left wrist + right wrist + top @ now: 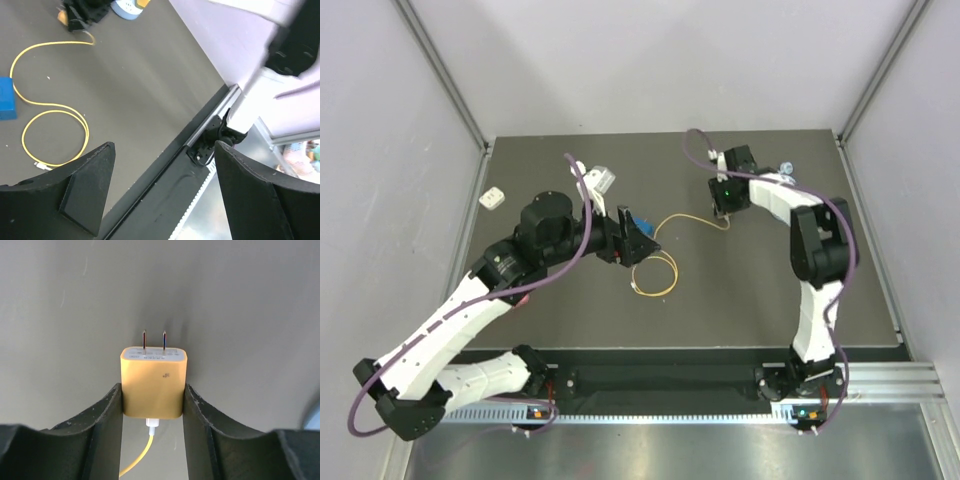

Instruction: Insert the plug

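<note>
The right gripper (153,390) has hold of the plug (153,375). Its two dark fingers (107,415) press on the left and right sides of the yellow block, closed as far as the block allows. Two metal prongs (154,340) stick out of the plug's front face, away from the gripper. At the back a short white connector (152,429) joins the plug to the yellow cable (50,105).

This cable makes a loop on the dark table (750,290), and I place the other things from this loop. The plug and the right gripper are to the right of the loop and further from the arm bases, near it but apart, at the other end of the cable. A blue block (5,97) lies just beside the loop. The left gripper (162,147) is also just beside the loop, on the side away from the bases. Its jaws stand wide apart and there is nothing between them. A small white object (493,198) lies well apart from the loop, to the left, at the table's edge.
</note>
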### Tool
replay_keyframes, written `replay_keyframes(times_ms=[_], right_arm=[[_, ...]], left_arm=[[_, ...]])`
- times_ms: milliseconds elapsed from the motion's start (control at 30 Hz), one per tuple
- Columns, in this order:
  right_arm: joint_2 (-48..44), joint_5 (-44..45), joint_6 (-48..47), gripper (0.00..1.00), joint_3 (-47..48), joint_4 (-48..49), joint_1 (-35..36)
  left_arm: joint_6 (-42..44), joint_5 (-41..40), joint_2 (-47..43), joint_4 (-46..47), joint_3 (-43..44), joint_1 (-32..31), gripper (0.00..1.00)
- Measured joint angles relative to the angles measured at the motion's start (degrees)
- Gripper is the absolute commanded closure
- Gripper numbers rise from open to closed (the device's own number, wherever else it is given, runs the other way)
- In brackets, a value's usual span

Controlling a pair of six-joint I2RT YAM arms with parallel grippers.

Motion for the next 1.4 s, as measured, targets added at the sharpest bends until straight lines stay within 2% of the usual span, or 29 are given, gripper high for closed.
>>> replay_keyframes(times_ms=[200, 333, 500, 567, 733, 1000, 1400], right_arm=[[-25.4, -3.9, -2.0, 1.0, -20.6, 5.8, 0.9], [-39.5, -6.0, -3.8, 1.0, -24.7, 8.6, 3.6], [-49.3, -8.1, -6.2, 1.0, -28.0, 10.7, 11.5], [-51.3, -8.6, -6.5, 1.0, -29.0, 10.6, 14.7], [-53.5, -7.3, -7.3, 1.0, -29.2, 10.5, 21.6], [-53.8, -4.4, -8.2, 1.0, -28.9, 8.9, 28.6], [-53.4, -2.1, -8.8, 1.0, -28.7, 8.3, 31.0]], left_arm=[[-1.4, 8.2, 4.2, -0.5, 3.6, 12.2, 0.21], [-1.9, 12.3, 5.2, 0.0, 3.4, 17.9, 0.22], [-0.7, 18.3, 9.9, 1.8, 3.3, 18.4, 0.26], [0.2, 21.4, 13.6, 2.3, 3.4, 18.4, 0.29], [0.2, 26.2, 19.9, 3.6, 3.4, 18.4, 0.28], [-1.4, 32.9, 21.1, 11.3, 3.4, 18.4, 0.24], [-0.4, 34.3, 25.0, 14.2, 2.0, 18.1, 0.31]])
